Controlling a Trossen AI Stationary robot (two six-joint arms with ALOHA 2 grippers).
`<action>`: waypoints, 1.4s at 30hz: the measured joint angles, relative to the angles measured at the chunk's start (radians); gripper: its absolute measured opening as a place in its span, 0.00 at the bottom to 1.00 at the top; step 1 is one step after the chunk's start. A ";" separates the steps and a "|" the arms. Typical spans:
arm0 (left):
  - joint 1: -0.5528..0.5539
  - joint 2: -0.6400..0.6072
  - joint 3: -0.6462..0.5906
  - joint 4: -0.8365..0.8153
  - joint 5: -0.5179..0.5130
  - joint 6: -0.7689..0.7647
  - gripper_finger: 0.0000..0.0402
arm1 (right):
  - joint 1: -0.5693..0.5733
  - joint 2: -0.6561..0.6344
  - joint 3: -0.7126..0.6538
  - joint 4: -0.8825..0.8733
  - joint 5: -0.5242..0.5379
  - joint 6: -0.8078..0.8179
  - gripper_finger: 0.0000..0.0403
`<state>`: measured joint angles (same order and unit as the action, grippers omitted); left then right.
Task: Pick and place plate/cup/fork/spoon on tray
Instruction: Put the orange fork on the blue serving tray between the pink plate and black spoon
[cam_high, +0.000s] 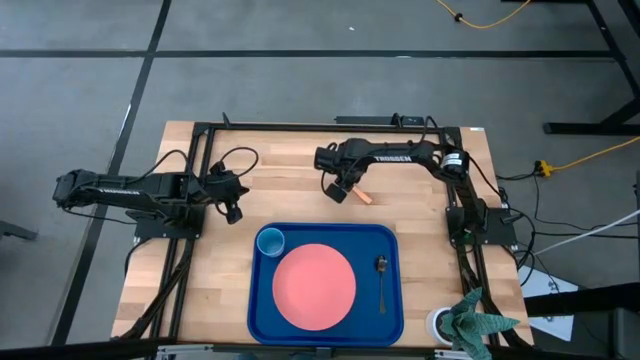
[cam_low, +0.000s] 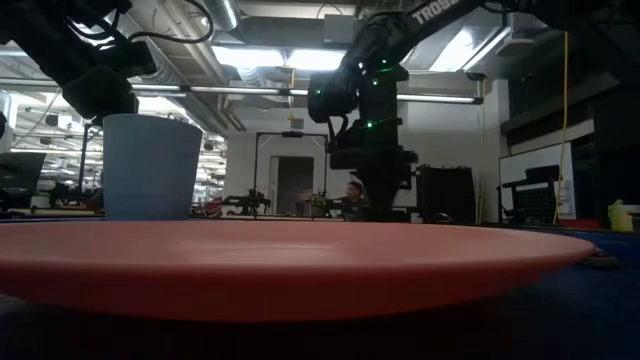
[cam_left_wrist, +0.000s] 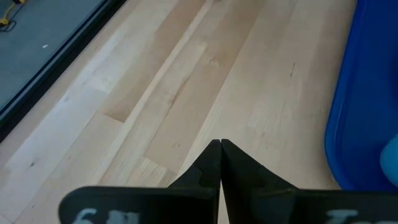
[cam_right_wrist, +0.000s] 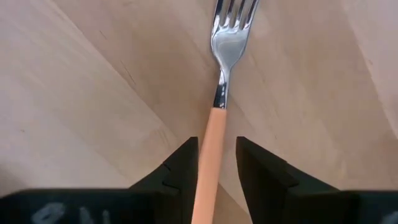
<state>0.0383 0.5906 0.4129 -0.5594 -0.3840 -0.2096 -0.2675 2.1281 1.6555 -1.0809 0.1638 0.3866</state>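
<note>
The fork (cam_right_wrist: 214, 124), silver tines and tan-orange handle, lies on the wooden table beyond the tray's far edge; its handle end shows in the high view (cam_high: 364, 197). My right gripper (cam_right_wrist: 216, 155) (cam_high: 341, 190) is open and low over it, one finger on each side of the handle, with a gap showing on one side. The dark-blue tray (cam_high: 392, 240) holds the pink plate (cam_high: 314, 285), the light-blue cup (cam_high: 270, 241) in its far left corner, and the dark spoon (cam_high: 381, 280) at its right side. My left gripper (cam_left_wrist: 220, 147) (cam_high: 232, 210) is shut and empty, left of the tray.
A white round container with a green plant (cam_high: 465, 320) stands at the table's near right corner. The tray's blue rim (cam_left_wrist: 367, 93) lies close to my left gripper. Bare wood lies between the two grippers and along the table's left side.
</note>
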 joint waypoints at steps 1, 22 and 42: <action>0.000 0.000 0.000 0.000 0.000 0.000 0.00 | 0.000 0.002 -0.010 0.013 0.000 -0.003 0.28; 0.000 0.000 0.000 0.000 0.000 0.000 0.00 | 0.018 -0.006 -0.212 0.152 -0.074 0.108 0.12; 0.000 0.000 0.000 0.000 0.000 0.006 0.00 | 0.215 -0.011 0.268 -0.459 -0.063 0.488 0.12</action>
<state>0.0383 0.5905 0.4129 -0.5591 -0.3841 -0.2035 -0.0521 2.1166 1.9231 -1.5401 0.1005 0.8746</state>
